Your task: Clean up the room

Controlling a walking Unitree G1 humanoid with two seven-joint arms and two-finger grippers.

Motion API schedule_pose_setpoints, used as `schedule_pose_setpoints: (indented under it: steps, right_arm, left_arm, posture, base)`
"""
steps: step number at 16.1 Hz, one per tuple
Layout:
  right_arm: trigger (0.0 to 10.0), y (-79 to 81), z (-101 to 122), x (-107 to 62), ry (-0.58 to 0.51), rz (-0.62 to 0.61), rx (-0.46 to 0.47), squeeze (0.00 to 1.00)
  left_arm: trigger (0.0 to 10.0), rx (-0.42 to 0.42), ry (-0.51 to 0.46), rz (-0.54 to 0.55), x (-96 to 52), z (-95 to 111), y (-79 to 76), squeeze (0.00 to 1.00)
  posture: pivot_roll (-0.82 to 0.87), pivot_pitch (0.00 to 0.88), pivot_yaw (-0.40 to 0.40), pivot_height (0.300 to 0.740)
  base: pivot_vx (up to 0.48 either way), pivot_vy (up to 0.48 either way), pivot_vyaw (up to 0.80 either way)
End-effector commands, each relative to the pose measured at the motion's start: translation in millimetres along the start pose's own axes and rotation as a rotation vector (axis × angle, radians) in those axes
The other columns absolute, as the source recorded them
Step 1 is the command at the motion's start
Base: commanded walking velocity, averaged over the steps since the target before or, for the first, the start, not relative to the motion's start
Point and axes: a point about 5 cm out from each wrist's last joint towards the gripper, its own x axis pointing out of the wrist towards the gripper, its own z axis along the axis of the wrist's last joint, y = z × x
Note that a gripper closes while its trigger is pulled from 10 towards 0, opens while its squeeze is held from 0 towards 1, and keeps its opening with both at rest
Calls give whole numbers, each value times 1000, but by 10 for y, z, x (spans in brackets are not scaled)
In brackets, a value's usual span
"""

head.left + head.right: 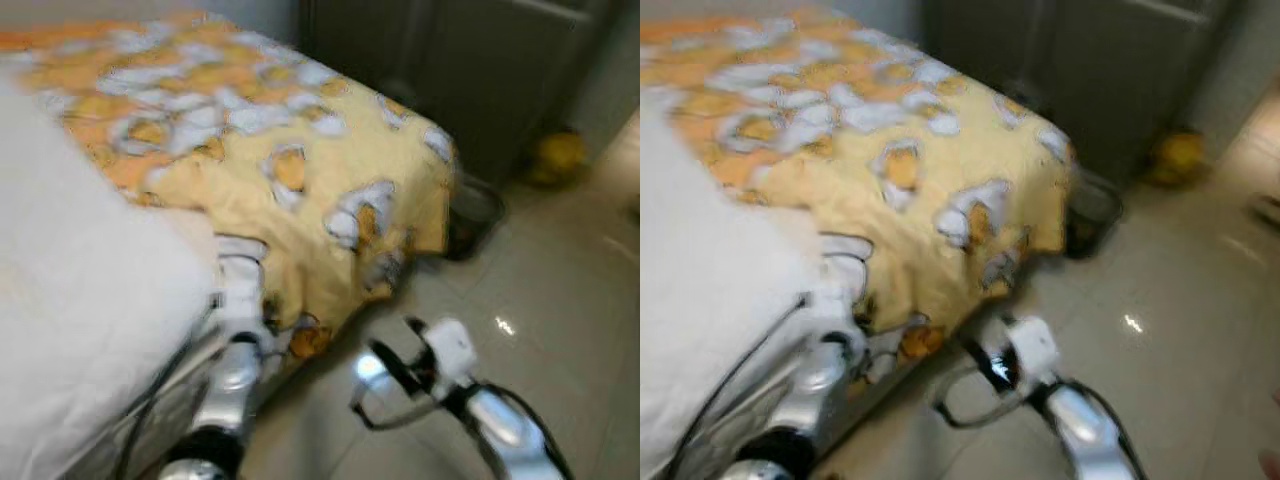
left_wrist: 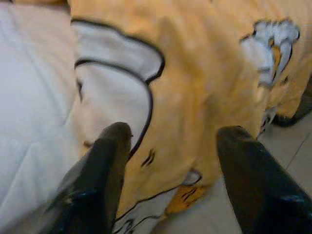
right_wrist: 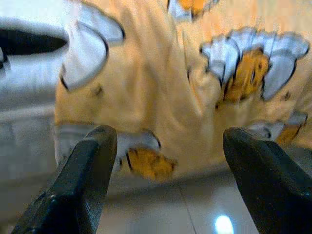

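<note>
A yellow blanket (image 1: 260, 150) printed with white and orange cartoon figures covers the bed and hangs over its corner toward the floor. A white duvet (image 1: 80, 300) lies on the bed's near left part. My left gripper (image 2: 173, 131) is open, pointing at the blanket's hanging side where it meets the white duvet (image 2: 34, 97), with nothing between its fingers. My right gripper (image 1: 385, 350) is open low over the tiled floor, facing the draped blanket edge (image 3: 161, 97), and holds nothing. The head views are blurred.
A dark cabinet (image 1: 470, 70) stands behind the bed. A dark round basket (image 1: 470, 215) sits on the floor by the bed corner. A yellow object (image 1: 558, 155) lies farther right. Glossy tiled floor (image 1: 560, 300) spreads to the right.
</note>
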Motion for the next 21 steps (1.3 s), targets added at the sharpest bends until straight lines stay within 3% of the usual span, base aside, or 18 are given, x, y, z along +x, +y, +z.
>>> schedule_pose_setpoints:
  steps: [1, 7, 8, 10, 11, 12, 15, 17, 18, 21]
  right_arm:
    - [10000, 38, 256, 63, -66, 14, -43, 0]
    - [10000, 97, 332, 14, -19, 14, -21, 0]
    - [10000, 111, 350, 1, -10, 22, -17, 0]
    - [10000, 136, 377, -33, -3, 42, -5, 0]
    - [10000, 193, 367, -141, 21, 93, -1, 0]
    - [10000, 201, 366, -170, 27, 98, -1, 0]
    - [10000, 328, 129, -517, 133, 143, 21, 0]
    - [10000, 403, 38, -603, 170, 142, 37, 0]
    - [10000, 520, -16, -618, 200, 147, 54, 0]
    - [10000, 817, 20, -603, 226, 167, 72, 0]
  left_arm:
    - [10000, 14, 17, 56, 23, -1, 143, 1000]
    - [10000, 34, 59, 98, 106, 24, 232, 1000]
    - [10000, 25, 65, 105, 123, 35, 254, 0]
    - [10000, 11, 99, 177, 132, 16, 363, 0]
    - [10000, 9, 129, 246, 144, 5, 479, 0]
    - [10000, 7, 129, 253, 145, 7, 488, 0]
    - [10000, 22, 109, 279, 246, 185, 609, 0]
    - [10000, 12, 108, 278, 257, 199, 601, 0]
    - [10000, -116, 111, 216, 267, 182, 512, 0]
    - [10000, -109, 90, 176, 248, 145, 405, 0]
  posture:
    - [4, 0, -58, 740]
    - [2, 0, -56, 740]
    - [-1, 0, -56, 740]
    - [-8, 4, -58, 740]
    - [-27, 45, -69, 740]
    - [-27, 45, -69, 740]
    - [-74, 117, -91, 740]
    - [-94, 147, -102, 740]
    - [-116, 175, -114, 740]
    - [-141, 207, -127, 740]
  base:
    - [409, -251, 544]
    - [391, -82, 271]
    - [0, 0, 0]
    - [0, 0, 0]
    - [0, 0, 0]
    - [0, 0, 0]
    - [0, 0, 0]
    - [0, 0, 0]
    - [0, 0, 0]
    - [0, 0, 0]
